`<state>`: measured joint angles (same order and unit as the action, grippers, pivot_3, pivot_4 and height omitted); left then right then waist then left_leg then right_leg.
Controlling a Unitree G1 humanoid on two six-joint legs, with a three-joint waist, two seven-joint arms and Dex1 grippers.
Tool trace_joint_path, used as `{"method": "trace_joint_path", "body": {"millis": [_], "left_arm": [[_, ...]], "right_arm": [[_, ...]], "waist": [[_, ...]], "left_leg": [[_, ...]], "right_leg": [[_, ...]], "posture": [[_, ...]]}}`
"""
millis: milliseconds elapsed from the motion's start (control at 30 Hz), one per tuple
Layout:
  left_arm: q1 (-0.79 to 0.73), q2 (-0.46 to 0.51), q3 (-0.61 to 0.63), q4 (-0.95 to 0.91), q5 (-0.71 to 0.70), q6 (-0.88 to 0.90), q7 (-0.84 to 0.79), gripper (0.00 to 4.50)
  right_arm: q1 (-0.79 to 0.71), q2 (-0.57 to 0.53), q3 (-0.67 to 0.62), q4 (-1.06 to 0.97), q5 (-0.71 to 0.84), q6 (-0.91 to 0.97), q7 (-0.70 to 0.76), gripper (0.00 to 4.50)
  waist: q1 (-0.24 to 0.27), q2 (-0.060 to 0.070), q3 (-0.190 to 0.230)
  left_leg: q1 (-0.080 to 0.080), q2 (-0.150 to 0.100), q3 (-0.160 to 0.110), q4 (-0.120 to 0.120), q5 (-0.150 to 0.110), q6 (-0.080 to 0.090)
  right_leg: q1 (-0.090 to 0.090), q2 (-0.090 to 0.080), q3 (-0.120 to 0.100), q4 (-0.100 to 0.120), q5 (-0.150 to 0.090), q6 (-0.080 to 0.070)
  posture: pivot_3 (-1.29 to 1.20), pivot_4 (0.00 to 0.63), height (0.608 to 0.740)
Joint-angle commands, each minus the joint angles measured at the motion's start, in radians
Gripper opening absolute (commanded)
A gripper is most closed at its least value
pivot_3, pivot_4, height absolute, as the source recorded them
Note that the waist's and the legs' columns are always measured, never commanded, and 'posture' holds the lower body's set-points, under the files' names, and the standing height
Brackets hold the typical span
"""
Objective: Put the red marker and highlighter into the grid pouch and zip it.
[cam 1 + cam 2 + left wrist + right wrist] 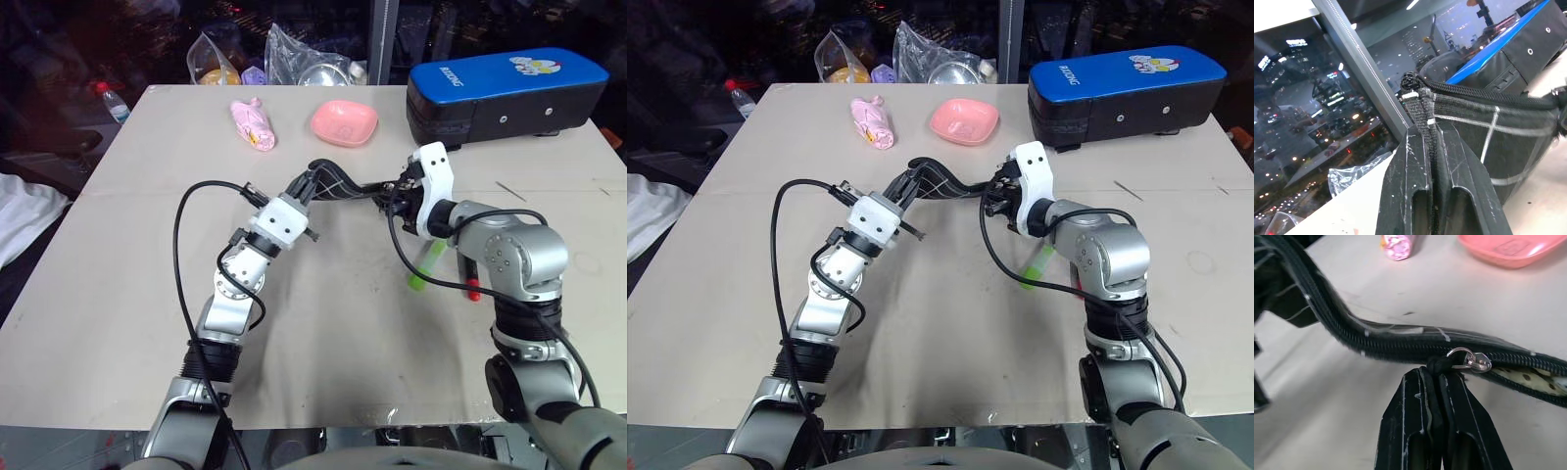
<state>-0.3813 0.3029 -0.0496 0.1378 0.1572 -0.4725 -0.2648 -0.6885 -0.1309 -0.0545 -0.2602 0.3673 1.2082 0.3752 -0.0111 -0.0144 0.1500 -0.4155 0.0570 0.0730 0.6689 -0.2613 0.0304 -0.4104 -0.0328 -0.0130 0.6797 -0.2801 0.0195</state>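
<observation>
Both grippers clamped on pouch: left pinches end, right pinches zip cord. Marker, highlighter lie beside pouch; opening zip probably next.

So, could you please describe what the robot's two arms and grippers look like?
Both arms are jointed silver-grey metal segments with black collars. A white block housing sits behind each gripper, the left gripper and the right gripper. Loose black cables loop along both arms. Each gripper has two black, scuffed, wedge-shaped fingers.
</observation>
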Motion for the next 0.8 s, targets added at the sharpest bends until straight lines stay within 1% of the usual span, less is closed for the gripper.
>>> {"method": "trace_joint_path", "body": {"millis": [33, 167, 333, 433, 600, 667, 700, 733, 767, 800], "left_arm": [[-0.004, -0.003, -0.015, -0.029, 0.012, -0.033, 0.010, 0.00], [-0.003, -0.001, -0.015, -0.026, 0.019, -0.040, 0.019, 0.00], [0.006, 0.000, -0.015, -0.027, 0.013, -0.047, 0.019, 0.00], [0.015, 0.002, -0.022, -0.027, -0.008, -0.050, -0.005, 0.00], [0.038, 0.030, -0.035, -0.059, -0.099, -0.048, -0.108, 0.00], [0.043, 0.039, -0.039, -0.064, -0.125, -0.038, -0.138, 0.64], [0.046, 0.041, -0.041, -0.066, -0.136, -0.030, -0.153, 0.82], [0.053, 0.043, -0.046, -0.071, -0.153, -0.017, -0.173, 1.23], [0.061, 0.047, -0.052, -0.077, -0.158, -0.008, -0.187, 1.52], [0.067, 0.048, -0.056, -0.083, -0.160, -0.001, -0.197, 2.22]], "right_arm": [[-0.041, 0.056, -0.032, -0.063, 0.063, 0.027, -0.029, 0.03], [-0.057, 0.141, -0.098, -0.056, 0.086, 0.055, -0.099, 0.03], [-0.089, 0.212, -0.169, -0.027, 0.089, 0.042, -0.181, 0.03], [-0.099, 0.221, -0.178, -0.011, 0.087, 0.028, -0.207, 0.03], [-0.103, 0.207, -0.173, 0.012, 0.080, -0.004, -0.225, 0.03], [-0.103, 0.198, -0.168, 0.017, 0.081, -0.012, -0.228, 0.00], [-0.102, 0.195, -0.166, 0.019, 0.083, -0.015, -0.229, 0.00], [-0.100, 0.193, -0.164, 0.019, 0.085, -0.017, -0.230, 0.00], [-0.097, 0.190, -0.161, 0.017, 0.086, -0.019, -0.230, 0.00], [-0.096, 0.189, -0.158, 0.017, 0.086, -0.020, -0.231, 0.00]], "waist": [[0.000, 0.000, 0.000], [0.000, 0.000, 0.000], [-0.001, 0.000, 0.000], [-0.001, 0.000, 0.000], [-0.003, 0.000, 0.000], [-0.003, 0.000, 0.000], [-0.003, 0.000, 0.000], [-0.003, 0.000, 0.000], [-0.003, 0.000, 0.000], [-0.004, 0.000, 0.000]], "left_leg": [[0.000, 0.000, 0.000, 0.000, 0.000, 0.000], [0.000, 0.000, 0.000, 0.000, 0.000, 0.000], [0.000, 0.000, 0.000, 0.000, 0.000, -0.001], [0.000, 0.000, 0.000, 0.000, 0.001, -0.001], [0.000, 0.000, 0.000, 0.000, 0.001, -0.001], [0.000, 0.000, 0.000, 0.000, 0.001, -0.001], [0.000, 0.000, 0.000, 0.000, 0.001, -0.001], [0.000, 0.000, 0.000, 0.000, 0.001, -0.001], [0.000, 0.000, 0.000, 0.000, 0.001, -0.001], [0.000, 0.000, 0.000, 0.000, 0.001, -0.001]], "right_leg": [[0.000, 0.000, 0.000, 0.000, 0.000, 0.000], [0.000, 0.000, 0.000, 0.000, 0.000, 0.000], [0.000, 0.000, 0.000, 0.000, 0.000, 0.000], [0.000, 0.000, 0.000, 0.000, 0.000, 0.000], [0.000, 0.000, 0.000, 0.000, 0.000, 0.000], [0.000, 0.000, 0.000, 0.000, 0.000, 0.000], [0.000, 0.000, 0.000, 0.000, 0.000, 0.000], [0.000, 0.001, 0.000, 0.000, 0.000, 0.000], [0.000, 0.001, 0.000, 0.000, 0.000, 0.000], [0.000, 0.001, 0.000, 0.000, 0.000, 0.000]], "posture": [[0.00, 0.150, 0.738], [0.00, 0.150, 0.738], [0.00, 0.150, 0.738], [0.00, 0.150, 0.738], [0.00, 0.150, 0.738], [0.00, 0.150, 0.738], [0.00, 0.150, 0.738], [0.00, 0.150, 0.738], [0.00, 0.150, 0.738], [0.00, 0.150, 0.738]]}}
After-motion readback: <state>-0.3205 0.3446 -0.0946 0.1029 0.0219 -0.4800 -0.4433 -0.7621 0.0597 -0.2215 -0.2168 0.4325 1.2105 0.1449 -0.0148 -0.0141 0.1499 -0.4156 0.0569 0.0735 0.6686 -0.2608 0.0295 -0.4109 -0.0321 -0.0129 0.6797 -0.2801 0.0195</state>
